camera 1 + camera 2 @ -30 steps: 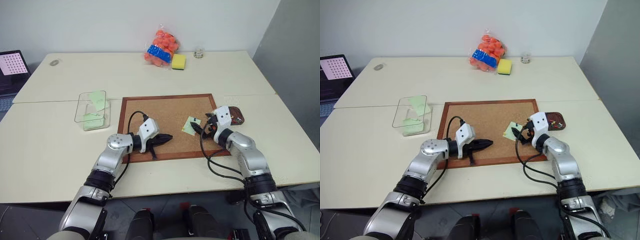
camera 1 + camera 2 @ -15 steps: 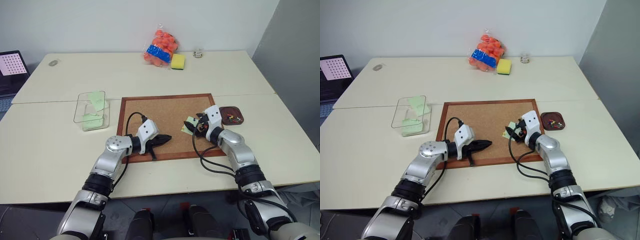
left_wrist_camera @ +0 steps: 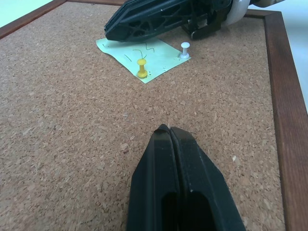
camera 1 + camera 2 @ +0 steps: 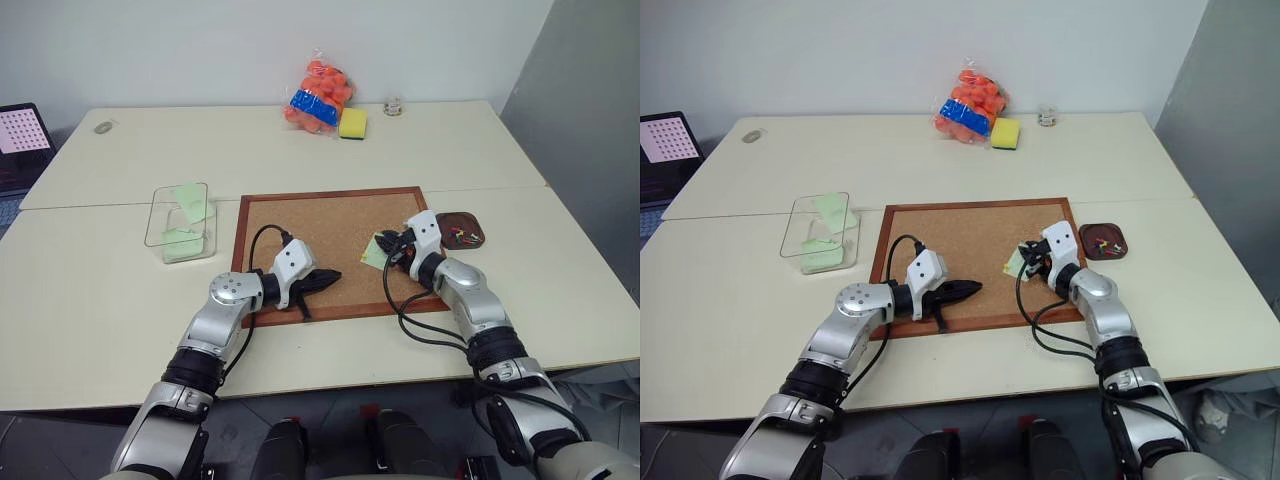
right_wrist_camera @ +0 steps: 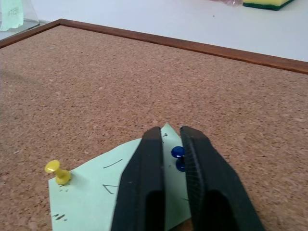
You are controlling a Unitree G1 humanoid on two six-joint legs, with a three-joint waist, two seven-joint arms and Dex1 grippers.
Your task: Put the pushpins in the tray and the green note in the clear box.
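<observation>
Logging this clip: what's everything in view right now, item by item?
table: cream, under everything
corkboard: one, wood-framed, centre
green note: one, pale green, on the corkboard's right part
yellow pushpin: one, in the note
white pushpin: one, in the note
blue pushpin: one, in the note
tray: one, dark brown, right of the corkboard
tray pushpins: several, mixed colours
clear box: one, left of the corkboard
boxed notes: green, count unclear
bag: one, orange contents, far edge
sponge: one, yellow, beside the bag
screen: far left
left gripper: shut, over the corkboard
right gripper: closing on the blue pushpin
</observation>
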